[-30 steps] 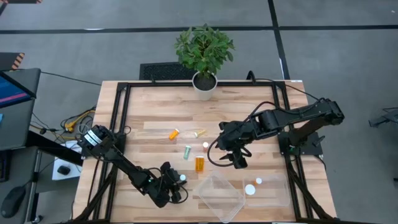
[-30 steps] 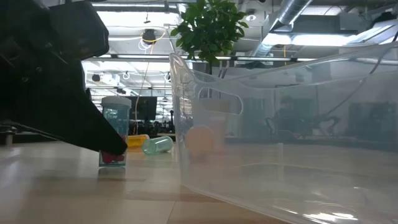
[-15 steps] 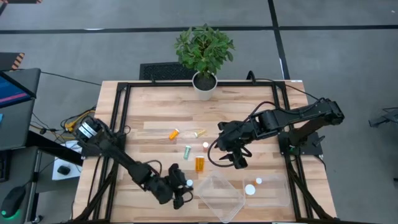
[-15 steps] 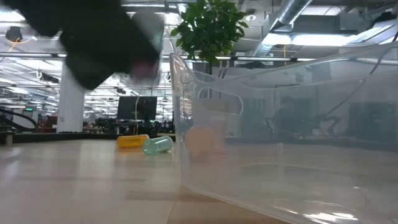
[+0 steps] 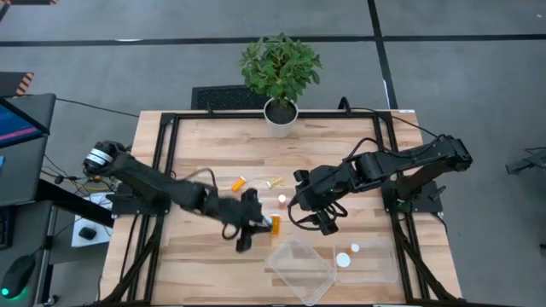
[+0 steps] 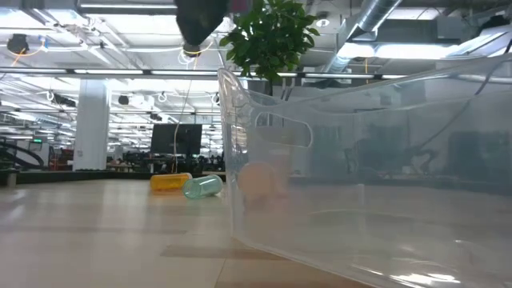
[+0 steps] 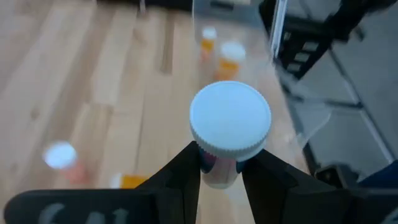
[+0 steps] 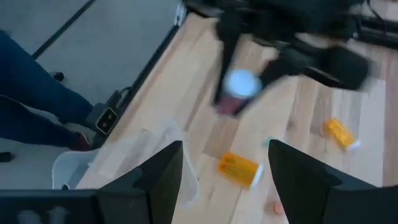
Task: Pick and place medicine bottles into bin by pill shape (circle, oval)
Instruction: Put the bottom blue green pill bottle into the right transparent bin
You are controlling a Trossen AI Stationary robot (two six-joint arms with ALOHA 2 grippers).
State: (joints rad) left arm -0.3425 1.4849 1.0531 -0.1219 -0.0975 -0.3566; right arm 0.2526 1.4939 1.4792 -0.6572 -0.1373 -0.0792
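Note:
My left gripper [image 5: 253,222] hangs over the table's middle, shut on a small clear bottle with a white cap [image 7: 230,118] and reddish contents; it shows at the top of the low view [image 6: 200,16]. My right gripper [image 5: 322,218] hovers open and empty just to its right. An amber bottle [image 5: 274,224] lies beside my left gripper. An orange bottle [image 5: 239,182], a yellowish one [image 5: 273,182] and a small white-capped one [image 5: 281,199] rest on the wood farther back. A greenish bottle [image 6: 202,186] lies on its side. My left gripper pinches the bottle's body just under the white cap [image 7: 219,167] between its two fingers, one finger [image 7: 186,171] on each side. The bottle is lifted clear of the table, its cap facing the wrist camera.
A clear plastic bin [image 5: 299,266] stands near the front edge; a second clear bin [image 5: 375,260] to its right holds two white-capped bottles [image 5: 343,259]. A potted plant [image 5: 280,72] stands at the far edge. A person's leg [image 8: 37,99] shows beyond the table.
My left gripper has lifted the white-capped bottle off the table near the front edge. It has carried the bottle up and toward the far edge, to the table's middle beside the amber bottle. The left arm has swung out across the table.

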